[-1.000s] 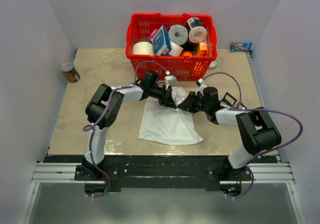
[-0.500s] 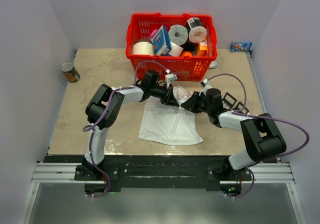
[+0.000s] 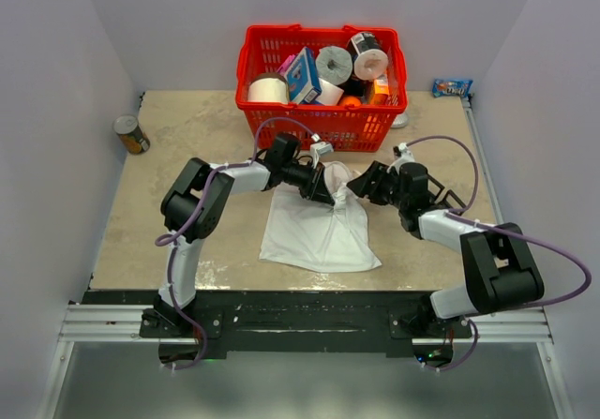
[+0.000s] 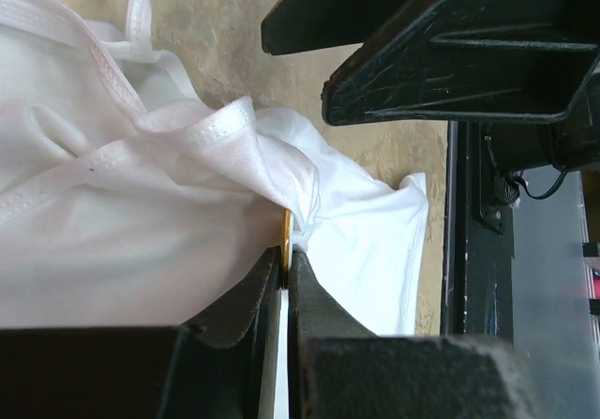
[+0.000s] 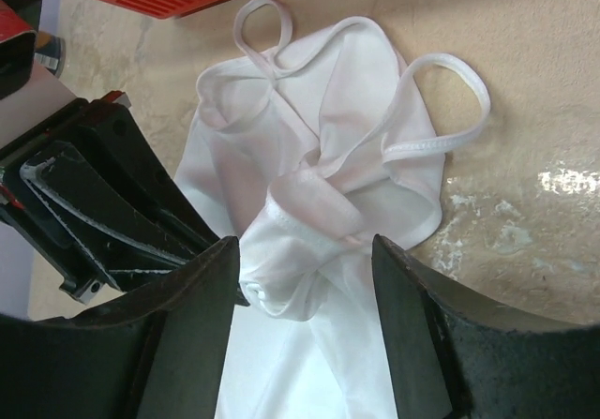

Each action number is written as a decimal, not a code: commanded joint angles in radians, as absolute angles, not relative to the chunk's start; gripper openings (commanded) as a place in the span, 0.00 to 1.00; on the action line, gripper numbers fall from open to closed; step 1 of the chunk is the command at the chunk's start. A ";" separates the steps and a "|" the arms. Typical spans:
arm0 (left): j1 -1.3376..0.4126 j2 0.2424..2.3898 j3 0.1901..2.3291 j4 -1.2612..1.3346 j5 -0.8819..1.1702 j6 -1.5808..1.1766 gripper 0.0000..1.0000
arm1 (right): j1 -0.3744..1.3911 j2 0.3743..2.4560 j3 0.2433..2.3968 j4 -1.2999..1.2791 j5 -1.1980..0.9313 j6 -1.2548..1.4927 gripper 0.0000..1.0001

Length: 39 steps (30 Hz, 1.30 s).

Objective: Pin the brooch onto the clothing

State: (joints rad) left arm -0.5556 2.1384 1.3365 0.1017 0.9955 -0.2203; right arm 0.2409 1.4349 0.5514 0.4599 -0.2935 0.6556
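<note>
Two grippers: left gripper [image 4: 286,261] clamped on edge-on brooch [image 4: 285,233] plus clothing [image 4: 131,241]; right gripper [image 5: 302,250] apart.

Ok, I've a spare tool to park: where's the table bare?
Bare between the can and left arm, and near the front edge between T-shirt and right arm. Crowded where left claw and right claw sit before the basket.

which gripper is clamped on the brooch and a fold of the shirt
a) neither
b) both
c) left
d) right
c: in the left wrist view the left gripper is shut on the brooch, whose gold edge shows between the fingers along with a fold of the shirt. The right gripper is open above the shirt and holds nothing.
</note>
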 commanded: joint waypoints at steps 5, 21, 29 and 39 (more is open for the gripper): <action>-0.551 2.102 1.341 0.103 1.031 -0.222 0.00 | 0.241 1.489 0.598 0.543 -0.340 0.660 0.63; -0.554 2.091 1.333 0.109 1.011 -0.219 0.00 | 0.247 1.612 0.624 0.569 -0.400 0.656 0.17; -0.548 2.063 1.318 0.120 0.954 -0.236 0.00 | 0.239 1.574 0.617 0.489 -0.270 0.652 0.00; -0.538 2.023 1.253 0.279 0.953 -0.348 0.00 | 0.239 1.542 0.606 0.396 -0.169 0.626 0.00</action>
State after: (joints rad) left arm -0.5453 2.0914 1.2709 0.1715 0.9306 -0.2878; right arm 0.2420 1.5673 0.6079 0.4225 -0.2432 0.6537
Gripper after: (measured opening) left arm 0.093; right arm 0.011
